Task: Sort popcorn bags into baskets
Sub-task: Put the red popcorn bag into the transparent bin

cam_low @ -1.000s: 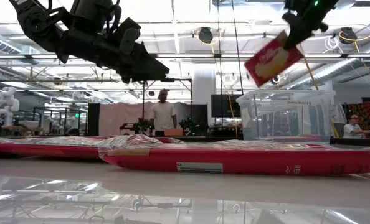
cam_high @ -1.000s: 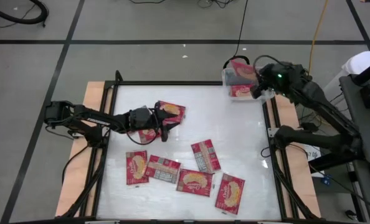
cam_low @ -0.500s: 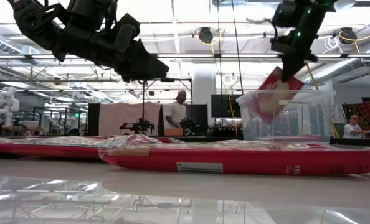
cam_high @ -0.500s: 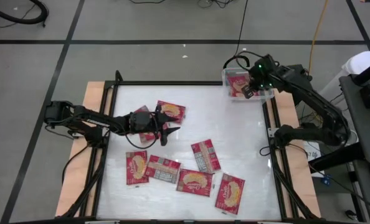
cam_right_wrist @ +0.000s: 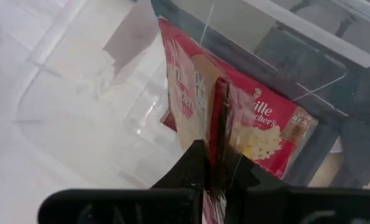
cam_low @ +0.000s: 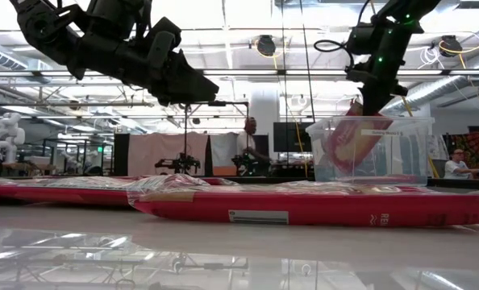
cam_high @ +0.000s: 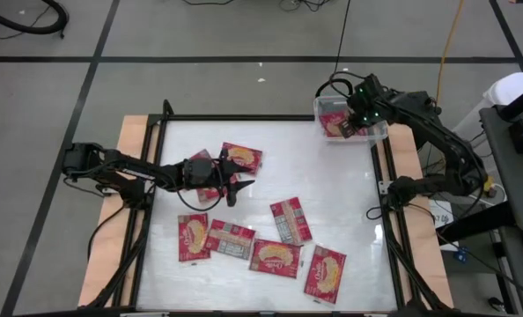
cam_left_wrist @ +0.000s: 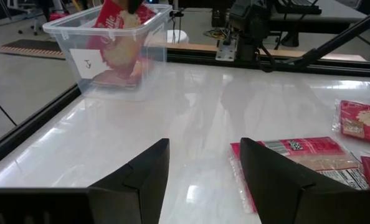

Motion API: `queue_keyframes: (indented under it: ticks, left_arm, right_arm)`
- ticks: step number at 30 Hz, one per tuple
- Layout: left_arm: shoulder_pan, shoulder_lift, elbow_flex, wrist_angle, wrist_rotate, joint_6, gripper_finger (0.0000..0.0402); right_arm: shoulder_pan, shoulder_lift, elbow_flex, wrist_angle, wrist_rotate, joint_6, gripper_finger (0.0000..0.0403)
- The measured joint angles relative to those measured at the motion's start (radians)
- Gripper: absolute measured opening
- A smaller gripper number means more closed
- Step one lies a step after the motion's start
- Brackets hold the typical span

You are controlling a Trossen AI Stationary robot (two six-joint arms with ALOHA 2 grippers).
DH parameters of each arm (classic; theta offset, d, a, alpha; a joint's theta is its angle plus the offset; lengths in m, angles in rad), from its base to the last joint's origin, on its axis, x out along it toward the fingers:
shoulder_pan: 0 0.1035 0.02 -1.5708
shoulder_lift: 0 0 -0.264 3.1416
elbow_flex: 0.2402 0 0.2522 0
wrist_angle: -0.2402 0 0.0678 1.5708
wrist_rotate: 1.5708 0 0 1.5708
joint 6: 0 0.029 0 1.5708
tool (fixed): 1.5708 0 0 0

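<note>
- The right gripper [cam_high: 357, 119] is at the 1 o'clock corner of the surface [cam_high: 332, 176], over the clear basket [cam_high: 376, 134], and its fingers are clamped on a red popcorn bag [cam_high: 335, 121].
- In the right wrist view the two dark fingers [cam_right_wrist: 200, 163] pinch the bag [cam_right_wrist: 260, 127] edge-on, with the packet standing upright inside the see-through walls of the basket [cam_right_wrist: 79, 81].
- In the low view that bag [cam_low: 351, 141] hangs tilted, its lower part down inside the basket [cam_low: 401, 149], while the right gripper [cam_low: 376, 95] holds its upper end just above the rim.
- The left wrist view shows the same basket [cam_left_wrist: 79, 43] across the glossy surface [cam_left_wrist: 203, 106], with the held bag [cam_left_wrist: 119, 34] leaning inside it and another packet [cam_left_wrist: 113, 78] lying flat on its bottom.
- The left gripper [cam_high: 237, 187] hovers at about 10 to 11 o'clock from the surface's middle, with its fingers spread apart and holding nothing.
- In its own wrist view the two fingers [cam_left_wrist: 141, 174] stand apart with bare surface between them.
- Two bags lie right by the left gripper: one [cam_high: 244, 157] just toward 12 o'clock of it, and one [cam_high: 209, 188] partly under the arm.
- Five more bags lie loose toward 6 o'clock: one [cam_high: 194, 237] at the 7 o'clock side, a greyish-backed one [cam_high: 232, 239] touching it, one [cam_high: 276, 258] next along, one [cam_high: 326, 273] nearest 5 o'clock, and one [cam_high: 290, 220] just above that row.
- A person [cam_low: 250, 149] stands in the room beyond the surface.
</note>
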Motion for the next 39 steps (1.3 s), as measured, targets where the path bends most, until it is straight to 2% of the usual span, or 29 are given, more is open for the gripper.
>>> queue_keyframes:
  ticks: [7,12,16,22,27,34,36,39]
  left_arm:
    - [0.000,0.000,0.000,0.008,0.000,0.015,0.0200]
    - [0.000,0.000,0.000,0.009,0.000,0.017,0.0200]
    - [0.000,0.000,0.000,0.009,0.000,0.017,0.0200]
    - [0.000,0.000,0.000,0.009,0.000,0.017,0.0200]
    - [0.000,0.000,0.000,0.000,0.000,0.017,0.0200]
    - [0.000,0.000,0.000,-0.061,-0.003,0.017,0.0200]
    - [0.000,0.000,0.000,-0.074,-0.003,0.017,0.0200]
    - [0.000,0.000,0.000,-0.095,-0.020,0.017,0.0200]
  right_arm:
    - [0.000,0.007,0.000,0.021,0.148,-0.022,0.0078]
    - [0.000,0.007,0.000,0.051,0.175,-0.027,0.0119]
    - [0.001,0.007,0.000,0.069,0.229,-0.041,0.0137]
    - [-0.004,0.007,-0.043,0.104,0.304,-0.062,0.0143]
    - [0.011,-0.012,-0.090,0.204,0.252,-0.071,0.0143]
    - [0.099,-0.127,-0.175,0.421,0.017,-0.057,0.0144]
    - [0.151,-0.174,-0.203,0.467,0.012,-0.037,0.0144]
    - [0.246,-0.240,-0.233,0.491,0.065,0.004,0.0144]
